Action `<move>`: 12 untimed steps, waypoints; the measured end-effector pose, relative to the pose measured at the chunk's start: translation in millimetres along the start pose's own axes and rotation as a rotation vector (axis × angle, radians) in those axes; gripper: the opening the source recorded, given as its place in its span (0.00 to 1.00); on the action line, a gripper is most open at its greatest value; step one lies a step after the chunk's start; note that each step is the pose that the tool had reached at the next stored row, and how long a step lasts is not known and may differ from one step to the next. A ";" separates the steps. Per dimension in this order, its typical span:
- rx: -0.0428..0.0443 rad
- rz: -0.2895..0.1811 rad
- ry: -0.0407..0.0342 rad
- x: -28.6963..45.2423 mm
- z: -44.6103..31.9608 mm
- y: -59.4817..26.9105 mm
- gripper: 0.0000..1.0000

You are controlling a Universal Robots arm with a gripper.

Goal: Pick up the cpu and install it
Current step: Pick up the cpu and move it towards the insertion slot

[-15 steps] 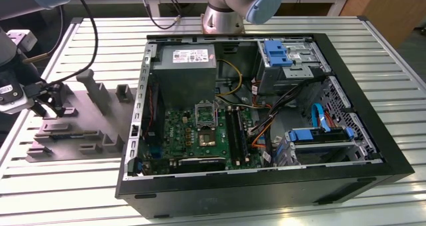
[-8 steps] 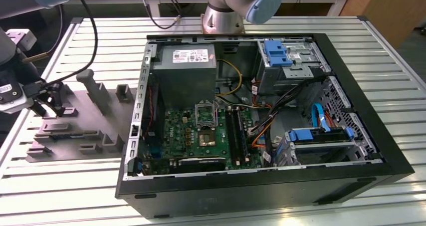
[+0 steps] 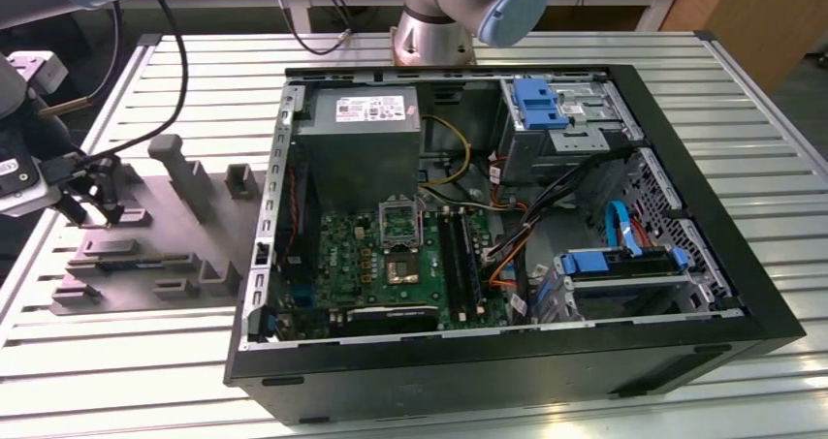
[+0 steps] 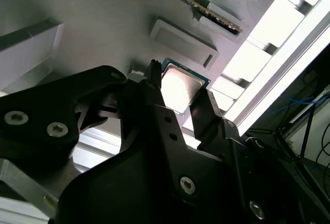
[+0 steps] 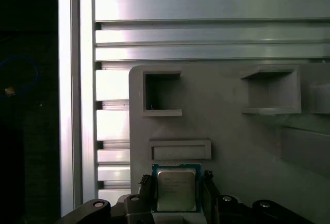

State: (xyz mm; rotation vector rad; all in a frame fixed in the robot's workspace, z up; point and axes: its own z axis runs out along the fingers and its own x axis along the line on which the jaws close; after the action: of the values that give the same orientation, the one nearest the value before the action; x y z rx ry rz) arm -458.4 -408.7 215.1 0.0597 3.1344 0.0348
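Surface: slatted aluminium table [image 3: 777, 119], with an open black computer case [image 3: 518, 361] lying on its side and a grey tray [image 3: 155, 235] beside it at the exterior view's left.
Arm: reaches in from the exterior view's left edge, with the gripper [image 3: 111, 211] down over the tray, well apart from the case.
Cpu: the cpu [image 5: 176, 190] is held flat above the tray, silvery top up, just beside a low raised bar [image 5: 180, 150].
Cpu and jaws: in both wrist views the chip sits squarely between the two dark fingers [image 5: 146, 185], one at each of two opposite edges; the side facing the raised bar is uncovered.
Jaws: closed in to the chip's width and pinching it by those edges.
Contact with tray: the chip looks clear of the tray face.
Case: green motherboard [image 3: 388, 265] exposed inside.
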 end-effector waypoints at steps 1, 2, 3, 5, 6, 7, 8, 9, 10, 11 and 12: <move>0.0000 0.000 0.0000 0.0 -0.2 0.0 0.47; -0.0001 0.000 -0.0001 0.0 -0.3 0.0 0.47; -0.0001 0.000 -0.0001 0.0 -0.5 0.0 0.47; -0.0001 0.000 -0.0001 0.0 -0.8 0.0 0.47; -0.0001 0.000 -0.0001 0.0 -1.7 0.1 0.47; -0.0001 0.000 0.0000 0.0 -2.3 0.1 0.47; -0.0001 0.000 -0.0001 0.0 -2.4 0.1 0.47; -0.0001 0.000 -0.0001 0.0 -2.6 0.1 0.47; -0.0001 0.000 -0.0001 0.0 -2.9 0.1 0.47; -0.0001 0.000 -0.0001 0.0 -3.1 0.1 0.47; -0.0001 0.000 -0.0001 0.0 -3.6 0.1 0.47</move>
State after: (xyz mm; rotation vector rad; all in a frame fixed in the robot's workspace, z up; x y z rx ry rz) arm -458.4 -408.7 218.7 0.0597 3.1344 0.0349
